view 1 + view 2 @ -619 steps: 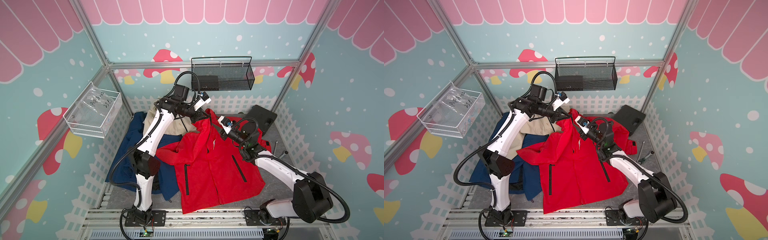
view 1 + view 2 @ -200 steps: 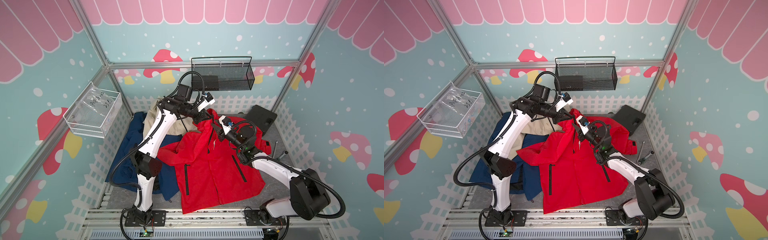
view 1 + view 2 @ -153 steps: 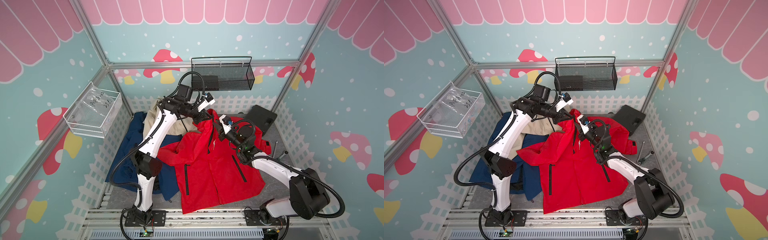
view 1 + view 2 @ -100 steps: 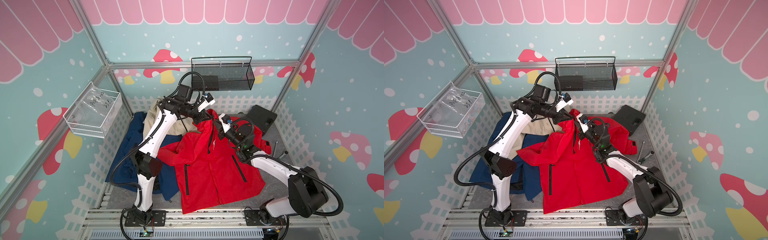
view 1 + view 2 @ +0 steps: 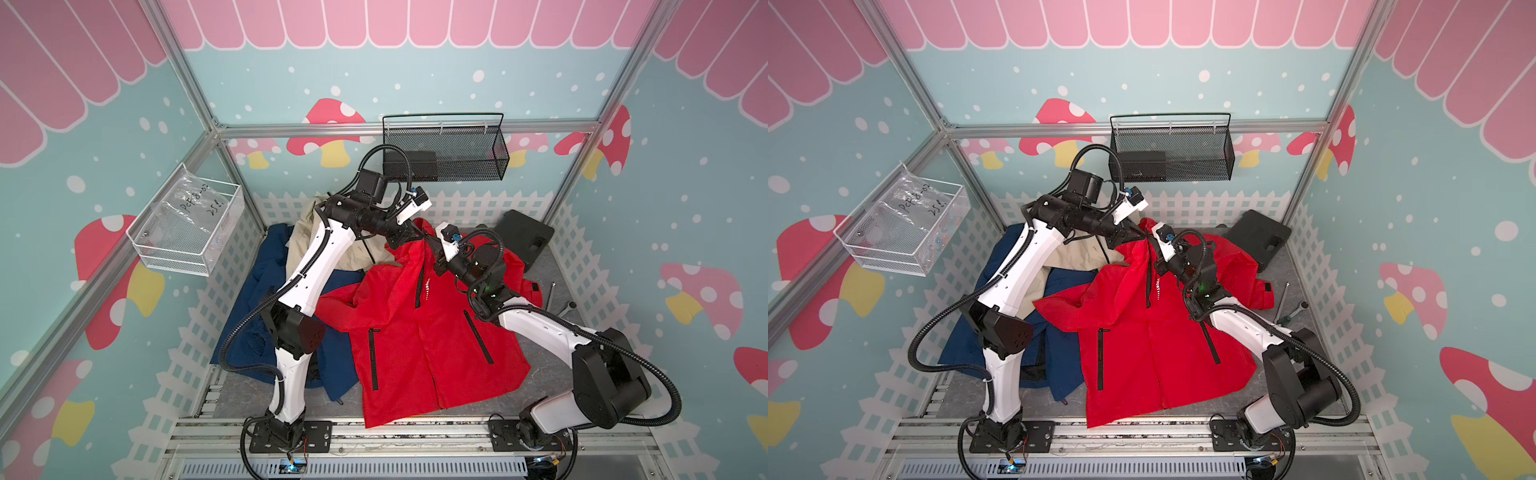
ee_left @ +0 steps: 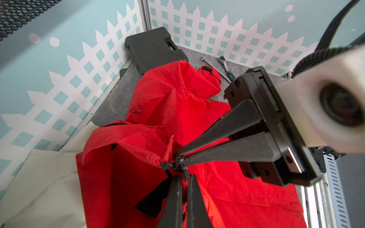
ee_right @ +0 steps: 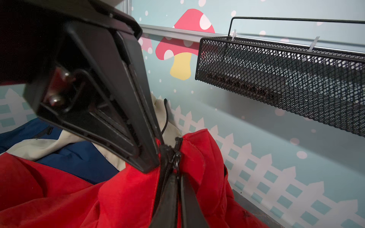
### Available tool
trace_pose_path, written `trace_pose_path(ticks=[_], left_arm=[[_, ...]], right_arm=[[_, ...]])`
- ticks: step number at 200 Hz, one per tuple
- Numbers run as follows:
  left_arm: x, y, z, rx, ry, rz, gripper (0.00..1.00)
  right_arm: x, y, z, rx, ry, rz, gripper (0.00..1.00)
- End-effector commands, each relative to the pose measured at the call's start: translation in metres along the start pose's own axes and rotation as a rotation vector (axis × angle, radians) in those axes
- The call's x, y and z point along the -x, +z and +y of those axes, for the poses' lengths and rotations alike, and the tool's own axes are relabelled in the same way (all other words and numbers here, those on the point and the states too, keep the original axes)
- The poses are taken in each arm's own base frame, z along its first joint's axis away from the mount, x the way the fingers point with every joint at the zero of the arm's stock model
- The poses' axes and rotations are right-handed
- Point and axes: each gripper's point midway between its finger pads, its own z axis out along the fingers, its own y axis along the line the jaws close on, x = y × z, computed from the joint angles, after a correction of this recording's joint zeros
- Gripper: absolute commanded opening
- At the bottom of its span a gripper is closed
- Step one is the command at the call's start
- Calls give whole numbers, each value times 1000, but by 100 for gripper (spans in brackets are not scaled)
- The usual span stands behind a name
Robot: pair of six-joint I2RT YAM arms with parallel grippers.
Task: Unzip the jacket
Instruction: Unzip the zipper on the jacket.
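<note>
Jacket [image 5: 419,332], red, spread front-up over the middle of the tabletop [image 5: 540,374]: hem at the near edge, front closed as far as can be seen, collar hauled up off the surface toward the far edge. Beside it, along the left edge, a blue garment [image 5: 253,299], with a beige garment [image 5: 301,232] beyond.

Up at the raised collar, held taut by the left tool [image 5: 414,236], clamped narrow on the collar's top edge. Right against it, the right tool [image 5: 428,243]: a second ago a little lower and partly apart, now brought up to the collar top and pinched tight at the zipper pull [image 7: 175,158]. From the right wrist view, closed on the black slider or its tab; hard to tell which.

Judged from that: grasp just made, zipper not yet drawn down, pull toward the near edge due next. Worth watching for the small tab slipping out under tension.

Farther off, a black case [image 5: 525,239] in the far right corner and a mesh basket [image 5: 444,153] on the back wall.
</note>
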Motion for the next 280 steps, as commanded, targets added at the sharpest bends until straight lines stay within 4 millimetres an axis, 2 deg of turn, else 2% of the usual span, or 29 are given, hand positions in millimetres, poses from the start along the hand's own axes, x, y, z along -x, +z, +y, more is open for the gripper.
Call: trace_pose_path(ticks=[1, 16, 40, 82, 115, 148, 177, 199, 221, 251, 280], left_arm=[[11, -3, -6, -13, 39, -26, 0], [11, -2, -2, 3, 23, -21, 0], [15, -2, 7, 37, -7, -27, 0], [41, -11, 29, 115, -46, -115, 0], [59, -18, 39, 129, -69, -199, 0], [70, -20, 39, 87, -87, -258, 0], [72, -20, 38, 77, -82, -267, 0], [73, -20, 29, 27, -65, -276, 0], [70, -20, 19, -15, -51, -270, 0], [60, -20, 16, -5, -50, -242, 0], [59, -28, 22, 46, -73, -235, 0]], right_arm=[[2, 3, 0, 3, -62, -8, 4], [1, 1, -1, -6, -89, -11, 0], [-2, -1, -3, -25, -132, -7, 0], [-15, 3, -9, -61, -202, 42, 0], [-29, 5, -14, -85, -225, 103, 0], [-54, 7, -9, -65, -219, 200, 0], [-74, 4, -5, -51, -208, 268, 0], [-82, 4, -5, -52, -202, 306, 0], [-76, 9, -8, -59, -203, 317, 0], [-61, 17, -6, -59, -288, 314, 0], [-73, 18, 9, -16, -413, 357, 0]])
